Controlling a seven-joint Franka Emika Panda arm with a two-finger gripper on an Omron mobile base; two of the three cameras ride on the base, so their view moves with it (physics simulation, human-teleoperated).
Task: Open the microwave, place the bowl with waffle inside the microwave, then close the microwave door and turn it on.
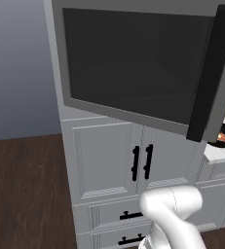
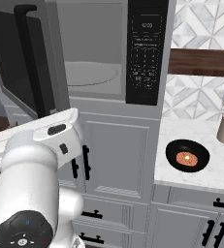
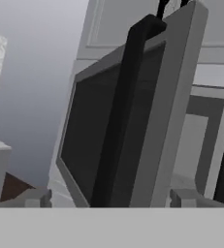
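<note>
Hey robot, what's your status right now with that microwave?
Gripper open, astride door handle. Microwave door swung open, turntable bare. Bowl with waffle waiting on counter. Nothing in the way.

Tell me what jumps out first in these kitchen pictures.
The microwave door stands swung wide open, its black bar handle close before the open pincer. Behind it the grey cavity with the glass turntable lies bare. The black bowl holding the waffle sits on the white counter, right.
</note>
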